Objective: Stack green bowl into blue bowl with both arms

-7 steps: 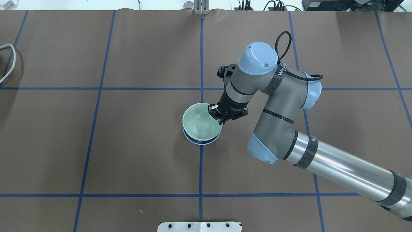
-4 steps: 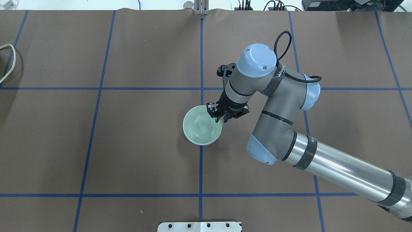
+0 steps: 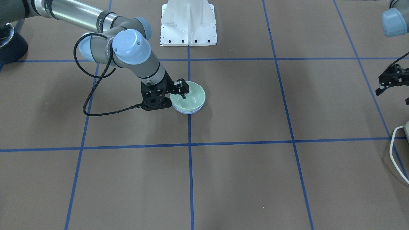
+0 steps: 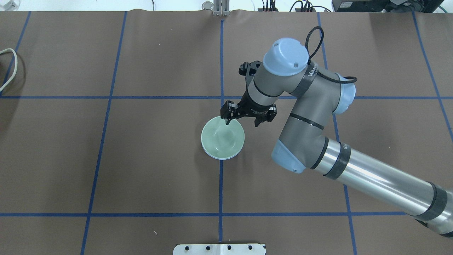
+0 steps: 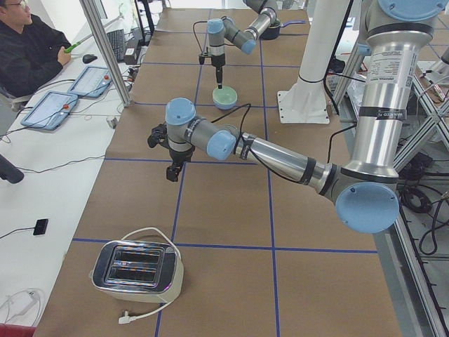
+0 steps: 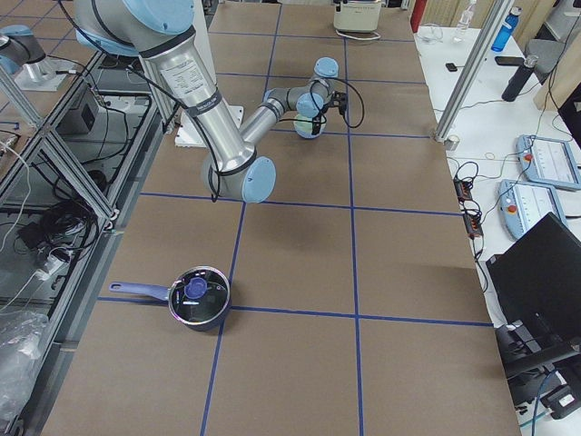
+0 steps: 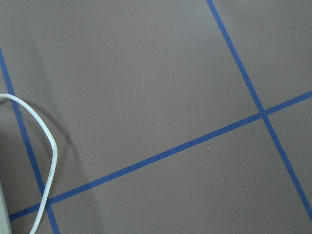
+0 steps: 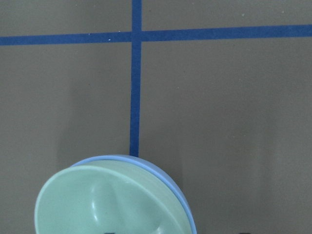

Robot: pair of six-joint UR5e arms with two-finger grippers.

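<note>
Your right end effector gapes wide, gripping nothing.
One fingertip sits over the rim of the green bowl, which is nested mouth-up in the blue bowl on the centre tape line of the desk. Your left end effector, well off that line, is spread and empty. The arm strap lettering is unreadable.

the green bowl is covering most of the blue bowl; a picture's edge is cutting off the left gripper.

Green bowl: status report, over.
Green bowl nested in blue bowl. Right gripper open at its rim. Left gripper open, off to the side. Nothing seen blocking.
</note>
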